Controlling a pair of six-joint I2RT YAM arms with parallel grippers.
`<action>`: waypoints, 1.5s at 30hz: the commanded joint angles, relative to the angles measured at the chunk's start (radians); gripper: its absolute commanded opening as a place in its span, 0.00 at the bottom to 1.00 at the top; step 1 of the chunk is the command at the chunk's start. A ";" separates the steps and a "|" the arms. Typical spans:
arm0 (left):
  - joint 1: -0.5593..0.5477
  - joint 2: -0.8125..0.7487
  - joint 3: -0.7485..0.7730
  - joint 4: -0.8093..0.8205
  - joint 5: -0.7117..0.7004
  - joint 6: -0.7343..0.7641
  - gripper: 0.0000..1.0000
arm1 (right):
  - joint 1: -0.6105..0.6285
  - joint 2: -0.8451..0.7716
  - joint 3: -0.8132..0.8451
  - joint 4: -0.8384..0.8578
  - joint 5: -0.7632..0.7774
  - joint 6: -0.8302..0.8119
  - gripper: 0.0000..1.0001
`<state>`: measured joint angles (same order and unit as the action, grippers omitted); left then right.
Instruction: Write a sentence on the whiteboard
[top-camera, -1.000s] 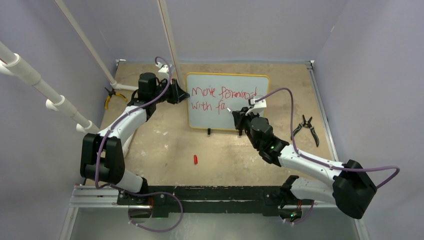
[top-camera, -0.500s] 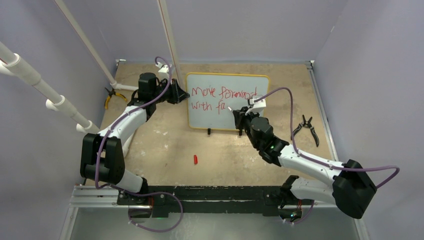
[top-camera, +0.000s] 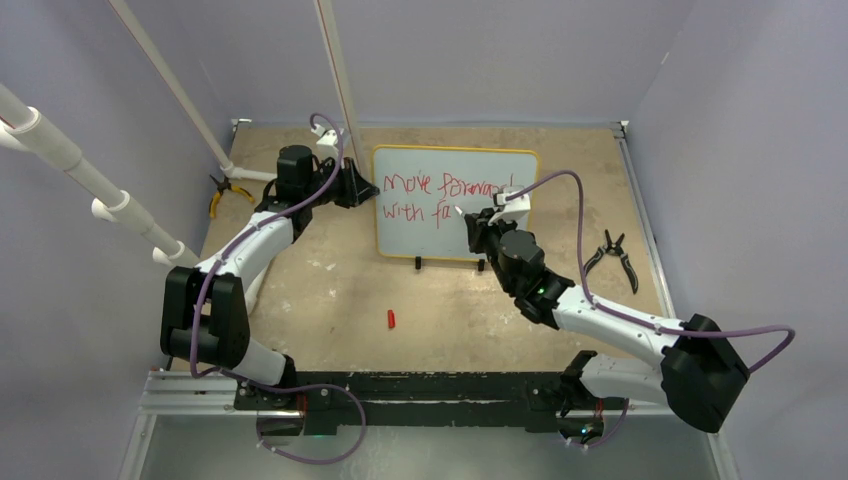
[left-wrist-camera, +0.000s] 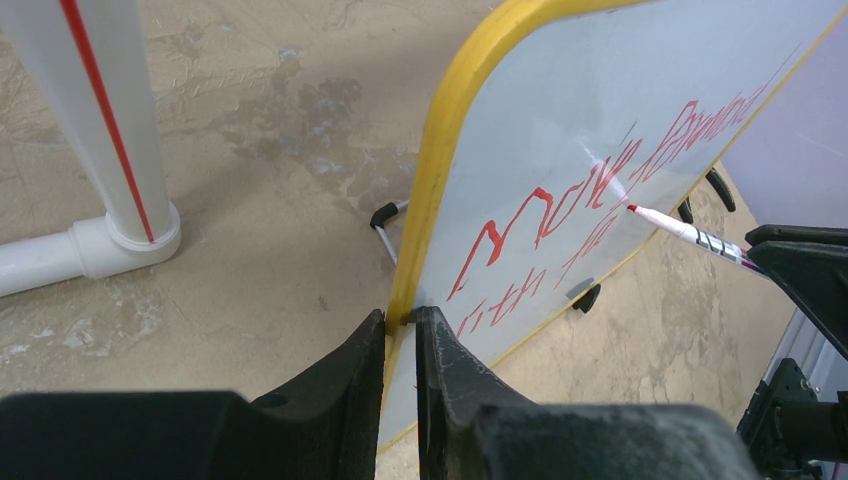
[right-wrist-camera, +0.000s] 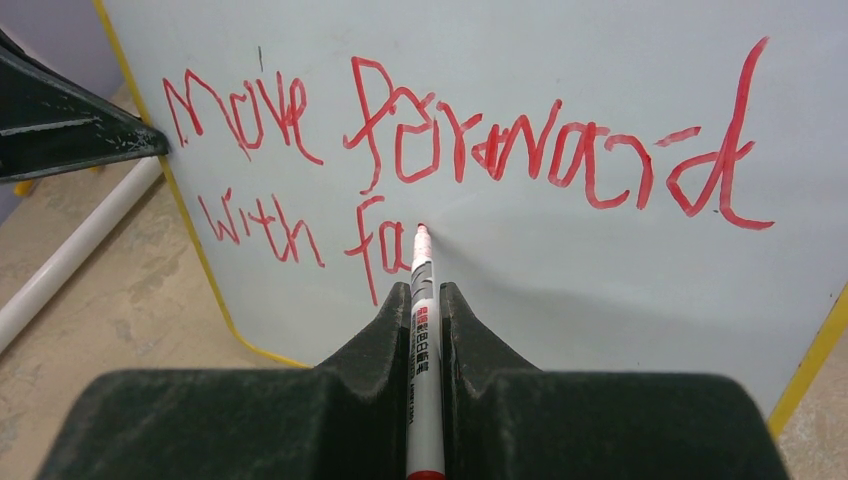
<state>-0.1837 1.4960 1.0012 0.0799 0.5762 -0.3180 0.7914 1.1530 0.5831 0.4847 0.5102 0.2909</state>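
We find left hand (left-wrist-camera: 400, 325) pinching the whiteboard (left-wrist-camera: 560, 110) by its left edge; the sentence (right-wrist-camera: 470, 150) on its face stops at "with fa"; right hand (right-wrist-camera: 428, 300) pinches marker (right-wrist-camera: 424, 330), tip at the face. Risk, we judge: a hard push tilts it, smearing letters

Lavender walls (top-camera: 500, 50); stained tan tabletop (top-camera: 330, 290); white pipes (top-camera: 80, 165).

Free tan surface (top-camera: 330, 290) in front of the small white yellow-framed whiteboard (top-camera: 420, 240), broken only by a small red cap (top-camera: 391, 319). Board's left edge blocked by left fingers (left-wrist-camera: 350, 370) clamped on the frame. Lower middle of the face taken by right fingers (right-wrist-camera: 370, 345) gripping a white red-tipped marker (right-wrist-camera: 421, 262). Black-handled pliers (top-camera: 615, 258) lying on the right strip. White plastic pipes (top-camera: 120, 205) and yellow-handled pliers (top-camera: 218, 196) crowding the far left.
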 joint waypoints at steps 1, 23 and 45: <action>-0.021 -0.010 0.004 -0.012 0.024 0.008 0.14 | -0.005 -0.003 0.035 -0.008 0.056 -0.010 0.00; -0.020 -0.011 0.003 -0.013 0.023 0.008 0.14 | 0.023 -0.014 -0.019 -0.084 0.019 0.108 0.00; -0.020 -0.010 0.003 -0.012 0.023 0.009 0.14 | 0.023 -0.018 0.078 0.024 0.047 0.000 0.00</action>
<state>-0.1841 1.4960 1.0012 0.0795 0.5755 -0.3180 0.8116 1.1259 0.6102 0.4438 0.5148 0.3294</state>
